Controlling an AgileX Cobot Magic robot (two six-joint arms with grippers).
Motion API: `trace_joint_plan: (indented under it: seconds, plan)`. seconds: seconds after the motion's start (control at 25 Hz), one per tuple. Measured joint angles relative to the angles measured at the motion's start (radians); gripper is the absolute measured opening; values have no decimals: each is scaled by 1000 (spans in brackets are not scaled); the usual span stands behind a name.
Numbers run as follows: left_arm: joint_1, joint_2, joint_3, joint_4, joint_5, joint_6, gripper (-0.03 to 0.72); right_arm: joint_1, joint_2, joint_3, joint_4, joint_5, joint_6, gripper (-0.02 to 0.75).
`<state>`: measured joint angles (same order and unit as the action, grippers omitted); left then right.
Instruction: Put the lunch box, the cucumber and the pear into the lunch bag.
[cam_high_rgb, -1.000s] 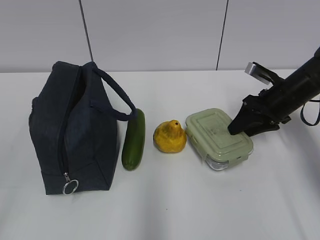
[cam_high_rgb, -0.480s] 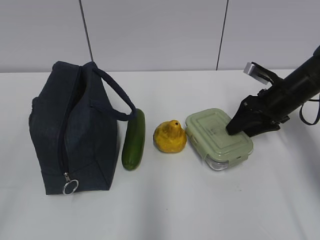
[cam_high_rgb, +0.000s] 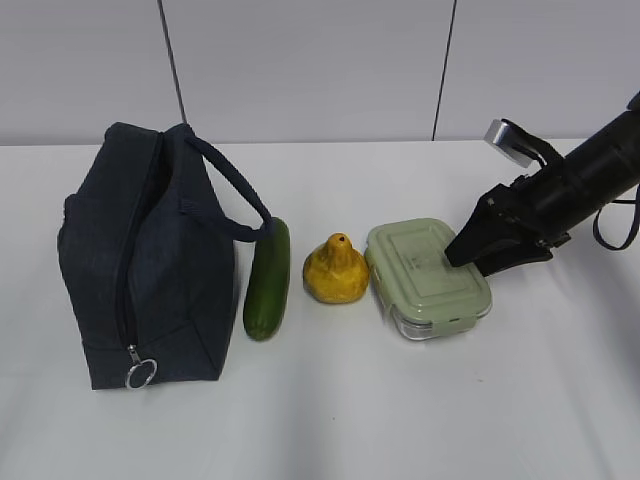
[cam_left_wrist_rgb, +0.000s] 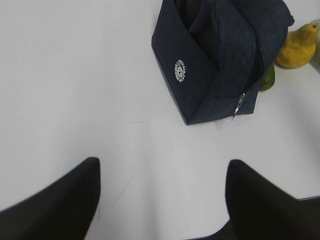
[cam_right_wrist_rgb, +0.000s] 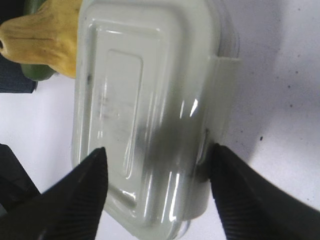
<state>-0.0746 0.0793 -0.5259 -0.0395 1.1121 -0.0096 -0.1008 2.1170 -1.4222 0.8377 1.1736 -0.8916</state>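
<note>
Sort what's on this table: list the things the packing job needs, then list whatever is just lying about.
Needed for the job:
- lunch bag
- cucumber
- pear
- lunch box, with the right gripper over its lid

Just lying about:
- nothing; only the bare white table is left

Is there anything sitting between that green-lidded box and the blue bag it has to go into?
Yes. The pear sits right beside the lunch box, and the cucumber lies next to the lunch bag. Both are on the table in the straight line between them, so the box would probably have to be lifted over them.
</note>
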Motion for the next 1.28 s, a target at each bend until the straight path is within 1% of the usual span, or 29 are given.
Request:
trace_joint_plan:
  seconds: [1.0, 1.28]
  plan:
    - [0, 0, 0, 0, 0, 0, 466, 0, 0, -1, 9, 2, -10, 517]
    - [0, 0, 0, 0, 0, 0, 466, 0, 0, -38, 9, 10, -11, 517]
